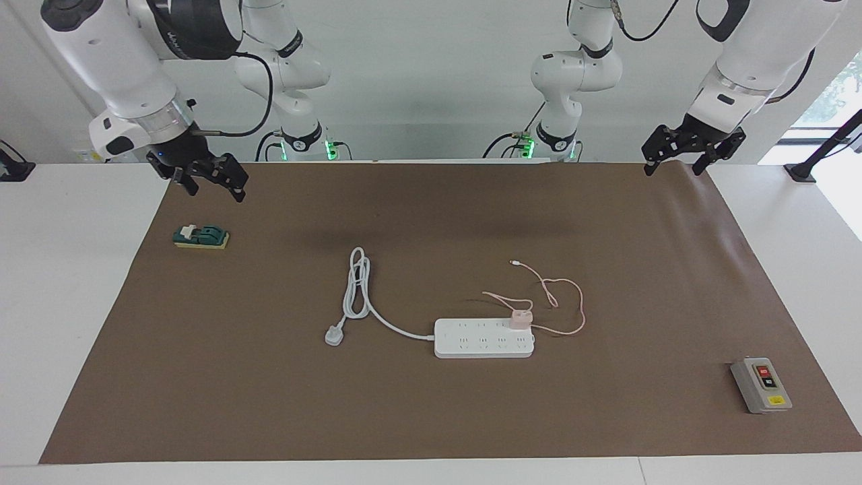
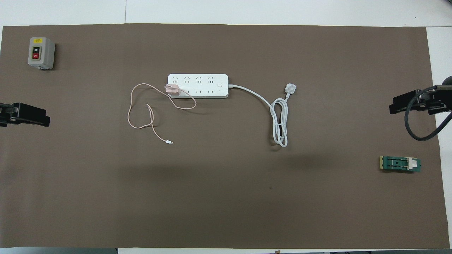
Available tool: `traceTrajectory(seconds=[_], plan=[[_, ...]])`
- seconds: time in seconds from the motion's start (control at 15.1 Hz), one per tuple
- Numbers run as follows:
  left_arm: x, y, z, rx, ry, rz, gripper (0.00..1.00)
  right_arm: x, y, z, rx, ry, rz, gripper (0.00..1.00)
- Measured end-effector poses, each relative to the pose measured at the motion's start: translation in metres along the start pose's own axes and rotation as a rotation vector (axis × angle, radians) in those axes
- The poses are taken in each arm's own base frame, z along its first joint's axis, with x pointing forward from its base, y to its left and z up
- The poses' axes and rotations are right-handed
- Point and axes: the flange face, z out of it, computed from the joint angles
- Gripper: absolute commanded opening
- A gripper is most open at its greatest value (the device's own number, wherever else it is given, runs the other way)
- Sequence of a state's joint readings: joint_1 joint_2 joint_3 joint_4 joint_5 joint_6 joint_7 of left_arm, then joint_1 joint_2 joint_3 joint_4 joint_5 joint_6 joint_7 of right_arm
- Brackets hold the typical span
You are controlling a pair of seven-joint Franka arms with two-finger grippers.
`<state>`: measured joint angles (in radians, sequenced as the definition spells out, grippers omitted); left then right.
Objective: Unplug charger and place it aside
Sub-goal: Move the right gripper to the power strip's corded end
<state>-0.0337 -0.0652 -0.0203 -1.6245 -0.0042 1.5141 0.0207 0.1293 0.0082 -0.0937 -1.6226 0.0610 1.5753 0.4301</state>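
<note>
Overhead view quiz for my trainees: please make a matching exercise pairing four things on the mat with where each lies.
Things:
1. charger
2. white plug
3. switch box
4. green part

Places:
A. on the mat at the coiled cord's end
B. mat corner farthest from the robots, left arm's end
C. seated in the power strip
D. right arm's end of the mat

Pairs: 1-C, 2-A, 3-B, 4-D

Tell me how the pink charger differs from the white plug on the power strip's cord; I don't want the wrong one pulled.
The charger is a pale-pink cube; the white plug is white and flatter. The charger sits in the power strip, while the white plug lies loose on the mat. The charger's cable is thin and pink; the white plug's cord is thick and white. Neither is held.
</note>
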Motion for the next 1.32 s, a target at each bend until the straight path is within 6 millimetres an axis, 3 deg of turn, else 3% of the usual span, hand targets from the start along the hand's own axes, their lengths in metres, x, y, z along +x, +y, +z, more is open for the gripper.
traceTrajectory(seconds=[0.13,0.26,0.46,0.79,0.99,1.32], plan=[[0.0,0.0,0.0,0.0,0.0,0.0,1.0,-0.02,-0.039,0.003,0.03,-0.028,0.188,1.0],[0.0,0.0,0.0,0.0,0.0,0.0,1.0,-0.028,-0.056,0.007,0.081,-0.084,0.358,1.0],[0.0,0.0,0.0,0.0,0.0,0.0,1.0,-0.016,-0.068,0.029,0.102,-0.115,0.544,1.0],[0.0,0.0,0.0,0.0,0.0,0.0,1.0,0.001,-0.122,0.082,0.162,-0.125,0.84,1.0],[0.0,0.0,0.0,0.0,0.0,0.0,1.0,0.015,-0.13,0.115,0.195,-0.164,0.927,1.0],[0.0,0.0,0.0,0.0,0.0,0.0,1.0,-0.002,-0.173,0.154,0.293,-0.235,1.041,1.0]])
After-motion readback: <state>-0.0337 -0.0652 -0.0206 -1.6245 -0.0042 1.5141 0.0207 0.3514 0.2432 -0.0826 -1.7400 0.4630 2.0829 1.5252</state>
